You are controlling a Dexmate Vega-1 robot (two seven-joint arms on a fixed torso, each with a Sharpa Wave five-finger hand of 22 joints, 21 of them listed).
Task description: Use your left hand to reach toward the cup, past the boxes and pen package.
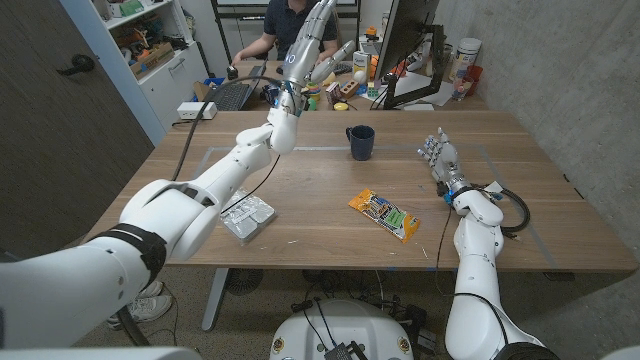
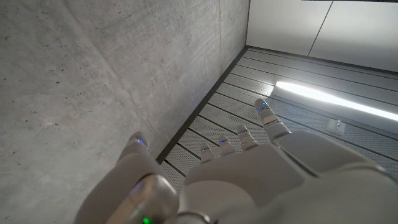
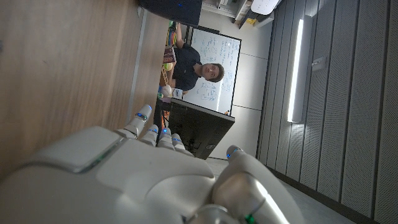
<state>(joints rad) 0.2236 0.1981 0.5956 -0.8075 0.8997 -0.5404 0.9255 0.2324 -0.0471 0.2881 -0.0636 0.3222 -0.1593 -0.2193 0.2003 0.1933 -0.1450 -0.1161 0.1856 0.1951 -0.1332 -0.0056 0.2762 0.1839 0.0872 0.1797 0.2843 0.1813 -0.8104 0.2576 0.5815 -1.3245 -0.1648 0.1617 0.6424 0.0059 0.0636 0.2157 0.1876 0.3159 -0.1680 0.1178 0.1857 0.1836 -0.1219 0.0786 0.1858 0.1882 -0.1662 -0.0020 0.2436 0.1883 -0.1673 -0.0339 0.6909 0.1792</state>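
Clearly the reach is not yet made. In the head view the left arm rises from the near left and the left hand (image 1: 318, 28) is lifted high over the far edge of the worktop (image 1: 520, 200), pointing upward and well apart from the cup (image 1: 360, 141). The cup is dark blue, upright, with a handle on its left side, and it stands far of centre on the worktop. Near the left edge lies a silvery box (image 1: 248, 217), and right of centre, nearer than the cup, an orange pen package (image 1: 385, 214). My judgement is that the step in hand is the start of the approach; the next move calls for lowering the hand and bringing it rightward and nearer, toward the cup, clear of the box and package. The right hand (image 1: 440, 156) stands at the right side of the worktop, fingers forward, holding nothing. A person (image 1: 285, 25) sits behind the worktop's far edge.

From the left wrist view, the left hand (image 2: 249, 168) has its fingers (image 2: 268, 118) spread and empty, aimed at a concrete wall (image 2: 93, 74) and a slatted ceiling (image 2: 298, 74).

From the right wrist view, the right hand (image 3: 124, 180) has its fingers (image 3: 143, 118) apart, gripping nothing, beside the wooden worktop (image 3: 62, 62); the person (image 3: 199, 71) and a monitor (image 3: 199, 127) lie beyond.
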